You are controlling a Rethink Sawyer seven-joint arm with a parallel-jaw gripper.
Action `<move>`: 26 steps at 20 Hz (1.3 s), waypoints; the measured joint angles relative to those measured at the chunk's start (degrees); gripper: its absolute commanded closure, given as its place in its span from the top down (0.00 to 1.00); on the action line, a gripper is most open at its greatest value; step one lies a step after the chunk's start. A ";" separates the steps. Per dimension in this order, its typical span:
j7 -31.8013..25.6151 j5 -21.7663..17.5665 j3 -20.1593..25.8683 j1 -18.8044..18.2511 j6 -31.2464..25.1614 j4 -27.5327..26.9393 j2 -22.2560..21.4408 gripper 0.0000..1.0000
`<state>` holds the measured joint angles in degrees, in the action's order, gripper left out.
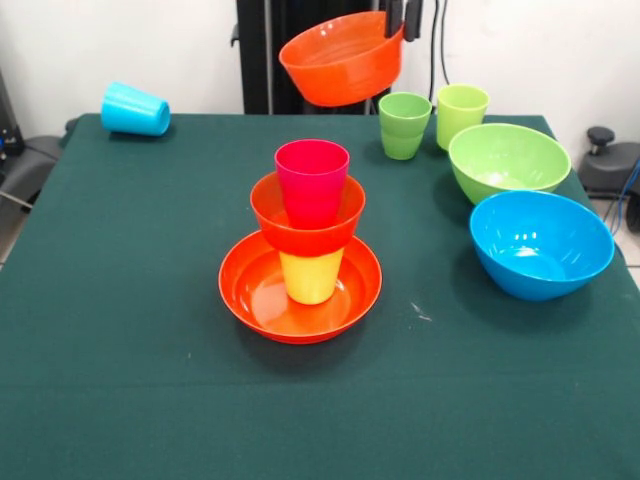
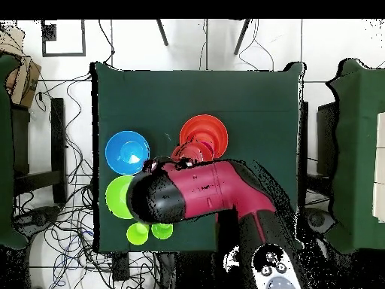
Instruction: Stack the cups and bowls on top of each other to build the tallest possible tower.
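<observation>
My gripper (image 1: 402, 22) comes down at the top edge and is shut on the rim of a small orange bowl (image 1: 340, 58), which hangs tilted in the air above the table's far side. The tower stands mid-table: a wide orange bowl (image 1: 300, 300) as base, a yellow cup (image 1: 311, 277) in it, a small orange bowl (image 1: 300, 232) on that, and a pink cup (image 1: 312, 178) on top. The held bowl is behind and above the tower, apart from it. In the overhead view the arm (image 2: 210, 192) hides my gripper, and the wide orange bowl (image 2: 210, 128) shows beyond it.
A sky blue cup (image 1: 135, 108) lies on its side at the far left corner. Two light green cups (image 1: 404, 125) (image 1: 461, 112) stand at the far right. A lime green bowl (image 1: 508, 160) and a blue bowl (image 1: 540, 243) sit along the right side.
</observation>
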<state>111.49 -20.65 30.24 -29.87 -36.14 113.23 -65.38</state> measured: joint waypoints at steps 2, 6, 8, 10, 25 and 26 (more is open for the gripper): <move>0.01 -0.04 -1.14 1.48 -1.34 -0.96 -0.02 0.00; 0.01 -0.05 -3.48 4.79 -2.78 -2.29 -0.15 0.00; 0.01 -0.04 -4.27 5.78 -2.78 -2.53 -0.14 0.00; 0.02 -0.04 -5.71 7.54 -2.78 -2.86 -0.12 0.00; 0.02 -0.74 -13.30 11.00 -1.87 -3.13 4.76 0.00; 0.02 -1.05 -14.25 11.23 -1.87 -3.13 5.50 0.00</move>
<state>111.51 -21.69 15.99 -18.64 -38.01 110.11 -59.88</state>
